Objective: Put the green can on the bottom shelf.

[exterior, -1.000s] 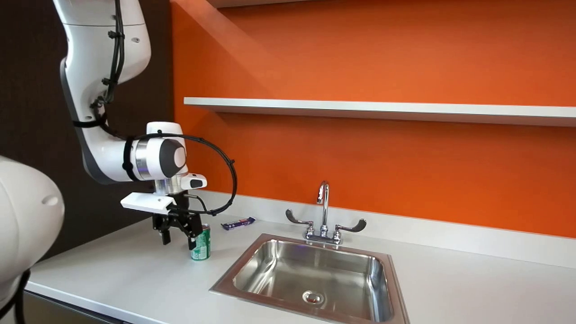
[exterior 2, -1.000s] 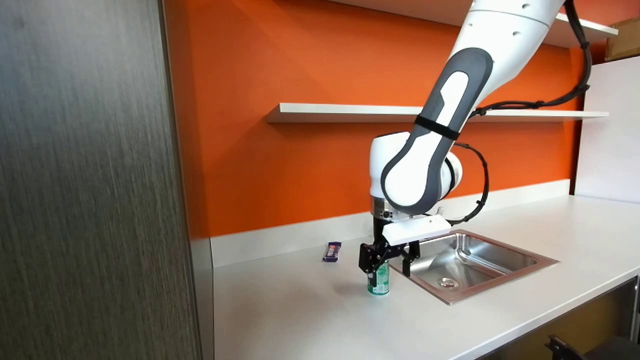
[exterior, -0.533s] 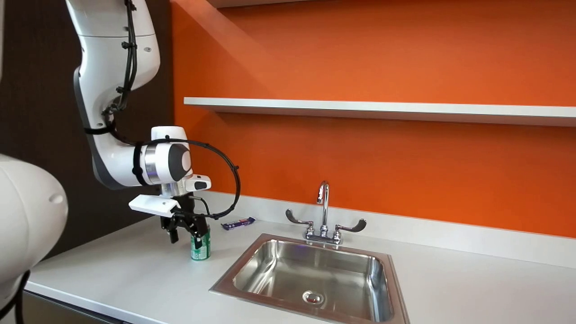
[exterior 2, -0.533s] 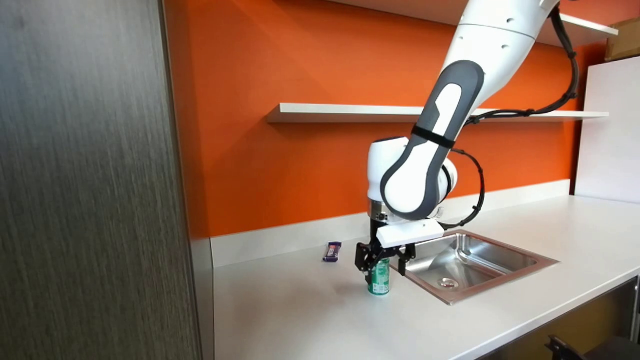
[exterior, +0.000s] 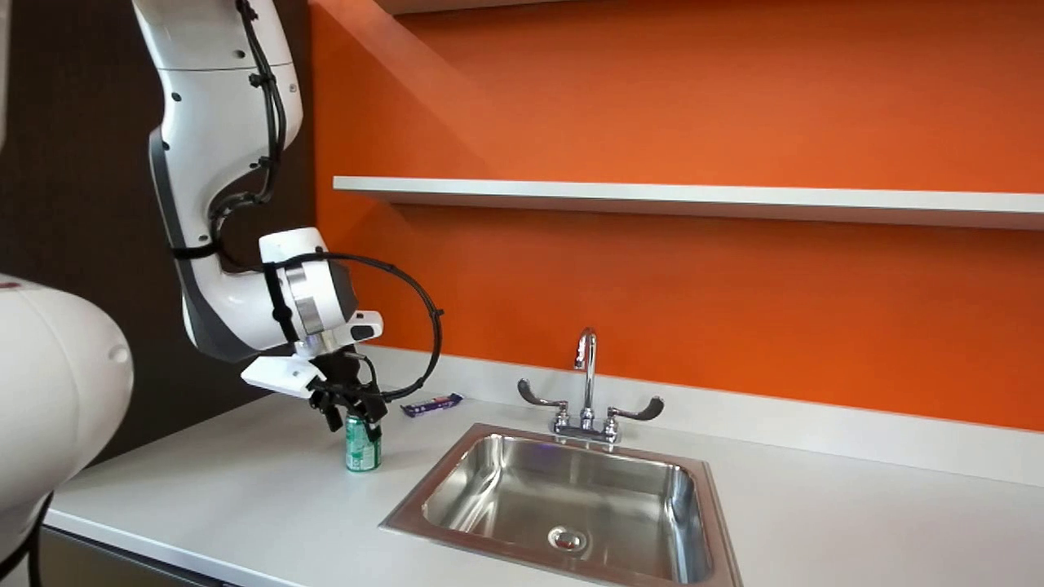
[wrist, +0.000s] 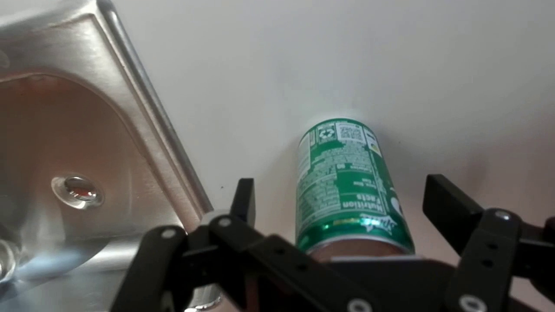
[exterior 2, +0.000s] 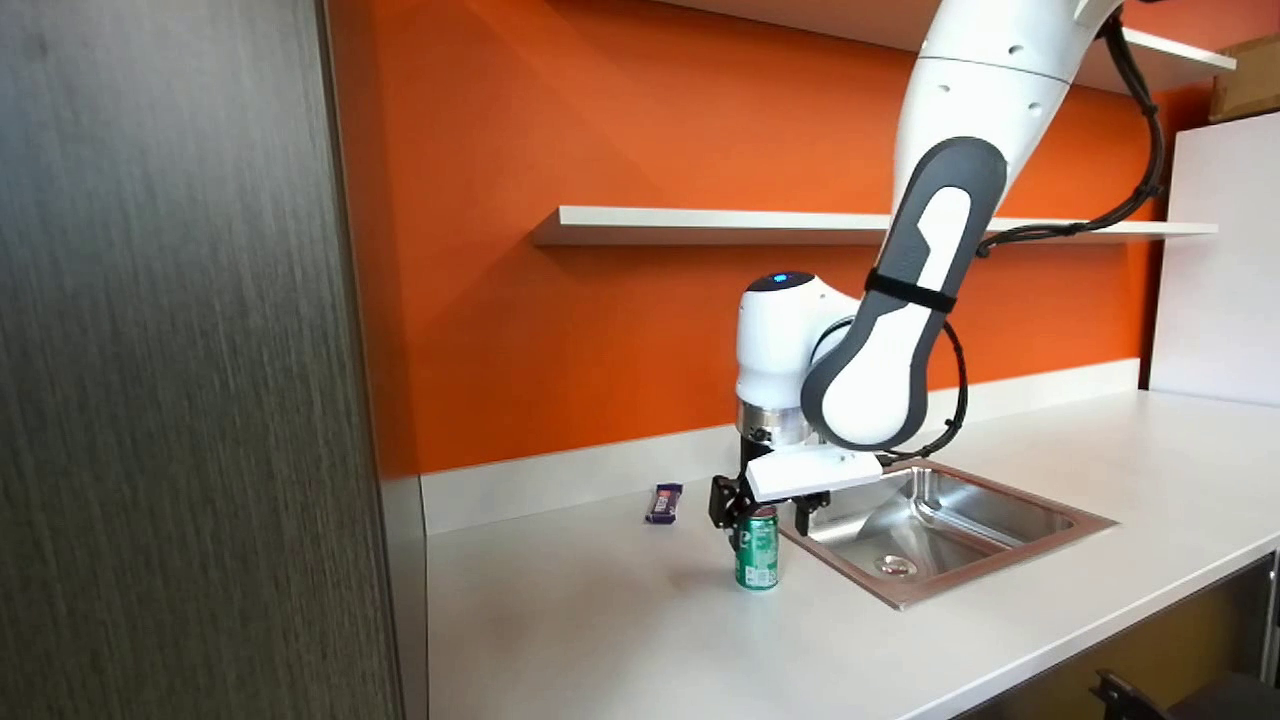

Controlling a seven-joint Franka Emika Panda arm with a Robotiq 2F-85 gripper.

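Note:
The green can [exterior: 363, 445] stands upright on the counter. It shows in both exterior views, here too [exterior 2: 757, 555], and in the wrist view [wrist: 347, 182]. My gripper [exterior: 354, 425] is open at the can's upper part. In an exterior view my gripper [exterior 2: 770, 528] has one finger on each side of the can. In the wrist view the fingers of my gripper [wrist: 341, 186] stand left and right of the can with a gap on both sides. The can's top is partly hidden by the gripper. The lower white shelf [exterior: 685, 196] runs along the orange wall, also here [exterior 2: 700, 220].
A metal sink [exterior: 710, 522] is set in the counter beside the can, also here [wrist: 143, 99]. A faucet [exterior: 587, 375] stands behind it. A purple wrapped bar [exterior: 432, 404] lies near the backsplash. An upper shelf [exterior 2: 850, 18] is above. A dark panel [exterior 2: 190, 360] stands at the side.
My gripper has moved sideways from beside the can to over it, and the wrist has tilted somewhat. The fingers stay open. The can has not moved.

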